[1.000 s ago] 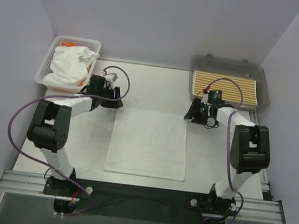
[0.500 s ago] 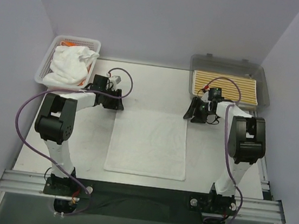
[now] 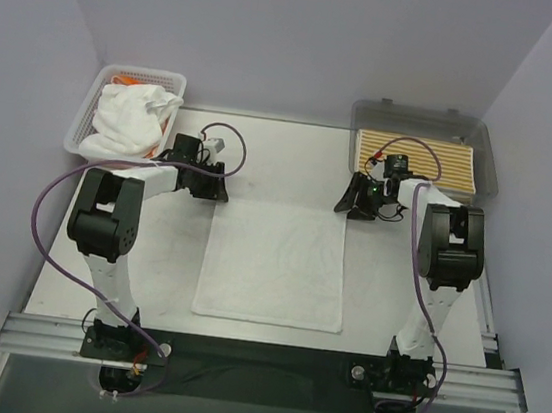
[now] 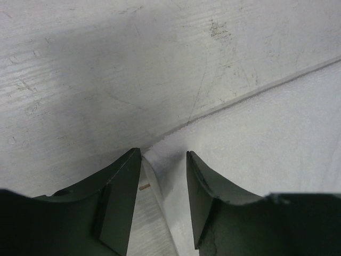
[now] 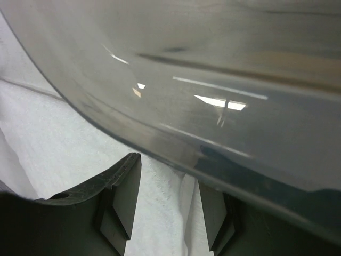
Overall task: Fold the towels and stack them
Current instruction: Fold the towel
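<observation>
Across the middle of the scuffed pale tabletop (image 3: 283,152) a white rectangular terry towel (image 3: 272,262) lies spread flat, its nap finely pebbled. The left gripper (image 4: 162,154) sits low at the towel's far left corner, its dark wedge-shaped jaws part-open, with a raised lip of that corner between them. The right gripper (image 5: 168,170) is at the far right corner with its jaws moderately parted over white cloth; whether they touch it is unclear. At far left, a white mesh plastic basket (image 3: 151,74) holds a crumpled heap of white towels (image 3: 130,123) over a mostly buried sliver of orange cloth (image 3: 125,80). At far right, a grey translucent plastic tray (image 3: 418,113) holds a flat yellow-and-white striped towel (image 3: 441,171); its wall blurs most of the right wrist view.
</observation>
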Robot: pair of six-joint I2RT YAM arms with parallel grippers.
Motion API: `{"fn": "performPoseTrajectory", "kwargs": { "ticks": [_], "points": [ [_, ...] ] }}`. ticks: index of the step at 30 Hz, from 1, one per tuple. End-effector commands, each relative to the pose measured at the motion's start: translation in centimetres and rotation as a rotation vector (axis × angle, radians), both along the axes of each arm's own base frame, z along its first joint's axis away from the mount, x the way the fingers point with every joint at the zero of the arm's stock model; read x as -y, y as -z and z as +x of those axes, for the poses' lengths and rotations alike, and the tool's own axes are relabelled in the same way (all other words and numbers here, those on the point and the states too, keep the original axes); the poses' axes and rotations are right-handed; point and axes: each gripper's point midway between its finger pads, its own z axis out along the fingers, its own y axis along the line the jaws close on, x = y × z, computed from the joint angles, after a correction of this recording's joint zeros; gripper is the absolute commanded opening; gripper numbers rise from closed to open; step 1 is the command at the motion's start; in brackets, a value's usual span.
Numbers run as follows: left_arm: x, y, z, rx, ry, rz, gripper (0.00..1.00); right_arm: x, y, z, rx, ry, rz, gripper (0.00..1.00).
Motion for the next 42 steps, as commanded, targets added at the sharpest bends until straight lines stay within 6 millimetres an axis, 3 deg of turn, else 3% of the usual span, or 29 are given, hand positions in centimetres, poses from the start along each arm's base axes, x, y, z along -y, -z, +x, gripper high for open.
{"fn": "performPoseTrajectory", "kwargs": {
  "ticks": [1,7,13,19,20,21,23,29,36,42],
  "points": [
    [-0.6,2.4,-1.9,-0.111,0.019,0.027,0.47,0.0,1.5,-1.6,-0.101,-0.02,0.019,0.46],
    [-0.4,2.6,-2.2,-0.128,0.042,0.018,0.32,0.2,2.1,-1.5,-0.133,0.003,0.025,0.41],
    [-0.3,2.9,-2.2,-0.147,0.044,0.004,0.29,0.5,2.6,-1.7,-0.165,0.017,0.043,0.32],
    [-0.4,3.1,-2.2,-0.158,0.044,-0.013,0.12,0.7,2.7,-1.7,-0.176,0.027,0.051,0.12],
    [-0.4,3.0,-2.1,-0.156,0.043,-0.015,0.11,0.6,2.6,-1.6,-0.174,0.023,0.056,0.05],
    [-0.6,3.0,-2.0,-0.153,0.039,-0.016,0.02,0.6,2.3,-1.5,-0.164,0.018,0.055,0.01],
    [-0.8,2.5,-1.8,-0.14,0.037,-0.017,0.0,0.8,2.0,-1.3,-0.145,0.014,0.043,0.0],
    [-1.5,-0.7,0.2,-0.033,-0.016,-0.059,0.0,1.7,-1.4,1.2,0.013,0.021,-0.014,0.0],
    [-3.3,-4.3,3.5,0.114,-0.121,-0.076,0.0,1.0,-6.5,4.9,0.237,0.045,0.002,0.0],
    [-4.1,-6.8,4.5,0.202,-0.151,-0.089,0.0,-0.6,-9.4,6.1,0.34,0.021,0.028,0.0]
  ]
}}
